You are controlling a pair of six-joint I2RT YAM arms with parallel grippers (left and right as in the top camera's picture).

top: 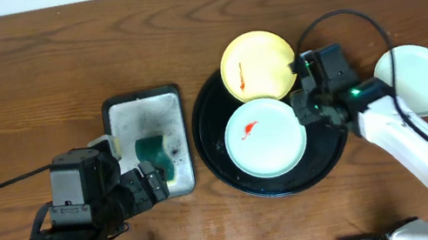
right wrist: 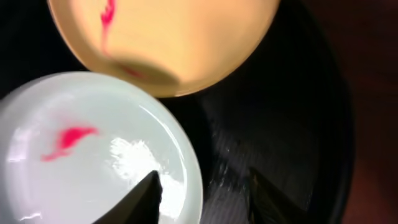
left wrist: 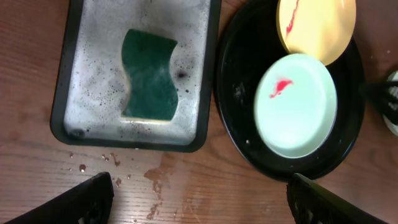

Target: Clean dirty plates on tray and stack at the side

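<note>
My left gripper [left wrist: 202,202] hangs with jaws wide apart, holding nothing. Ahead of it lies the green wavy sponge [left wrist: 149,74] in the soapy dark-rimmed rectangular tray [left wrist: 93,74]. Further right sits the round glossy black tray [top: 208,138], carrying a pale yellow round plate [top: 257,64] and a pale mint-blue round plate [top: 266,137], both smeared red. My right gripper [right wrist: 202,180] is the nearer one. Its jaws are apart and empty, above that mint plate's rim, with the plate to its left. Beyond it, on the tabletop, rests a second mint-blue plate [top: 417,80].
</note>
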